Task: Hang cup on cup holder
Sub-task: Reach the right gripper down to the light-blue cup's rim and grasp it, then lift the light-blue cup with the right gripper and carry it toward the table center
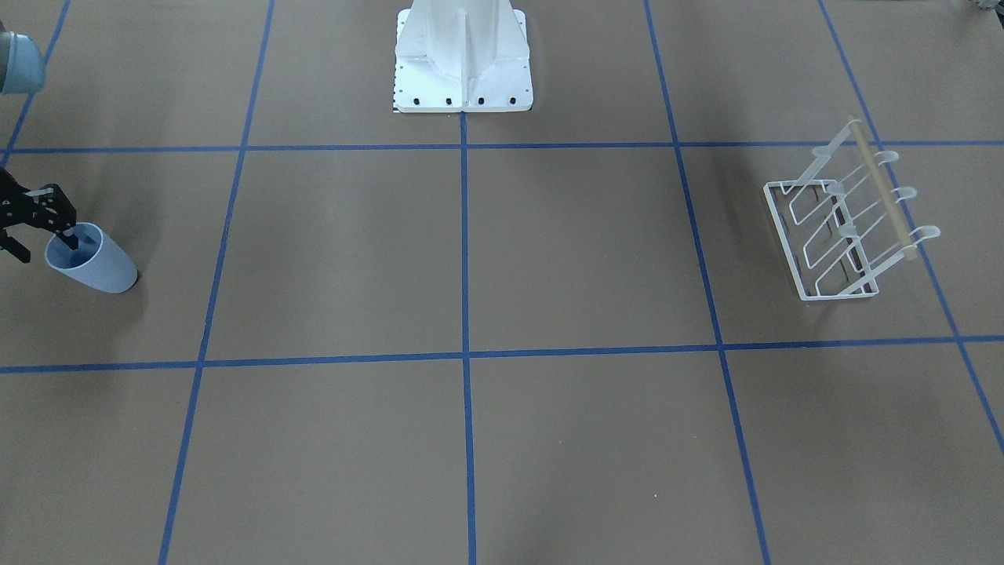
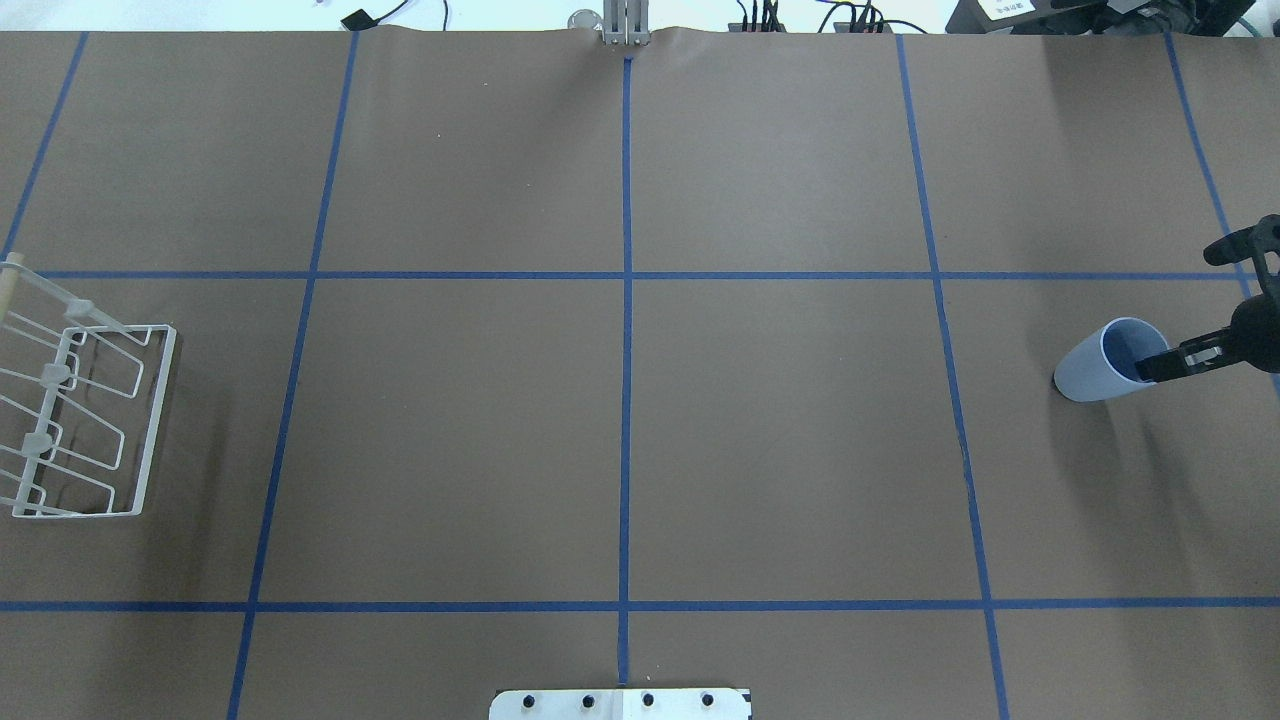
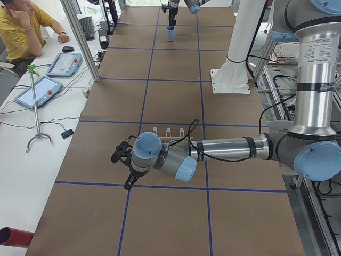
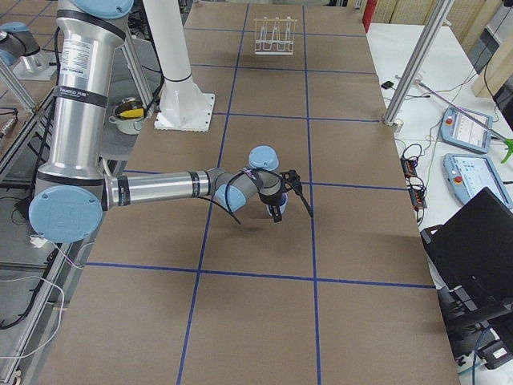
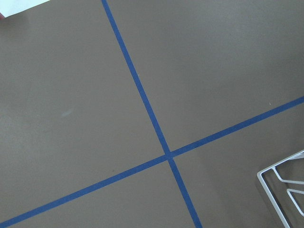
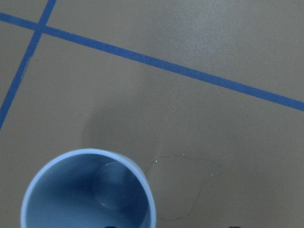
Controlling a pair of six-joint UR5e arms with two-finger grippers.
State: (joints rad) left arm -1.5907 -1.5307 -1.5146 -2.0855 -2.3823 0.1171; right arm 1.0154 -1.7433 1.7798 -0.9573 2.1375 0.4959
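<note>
One step is in hand: the grasp of the cup [image 2: 1085, 375]. The cup stands upright, mouth up, close to the table's [image 2: 620, 450] right end and about midway between its near and far edges. The right gripper [image 2: 1177, 315] has its fingers spread wide. One of them reaches into the cup's mouth and the other is outside, well clear of the wall. The front-facing view shows the same straddle of the rim. Whether the inner finger already touches the wall I cannot tell from these views. It is probably just short of it.

The cup holder [image 2: 154, 420] sits at the opposite, left end of the table, well apart from the cup. Its prongs are bare and its wooden rod [image 1: 882, 188] runs across the top. The left gripper [image 3: 121, 160] hovers well above the table near the holder. It shows only in the side view, so I cannot say whether its fingers are apart or together.

As I judge it, the next move calls for closing on the cup wall and lifting it. Then comes a long carry across the table, or a hand-over, and the cup must be turned mouth-down to slip over a prong. The smooth, tapered plastic may slide in a rim pinch.

No brand, label or print shows on the cup or the holder. The pendant screens on the side bench are too small to read.
</note>
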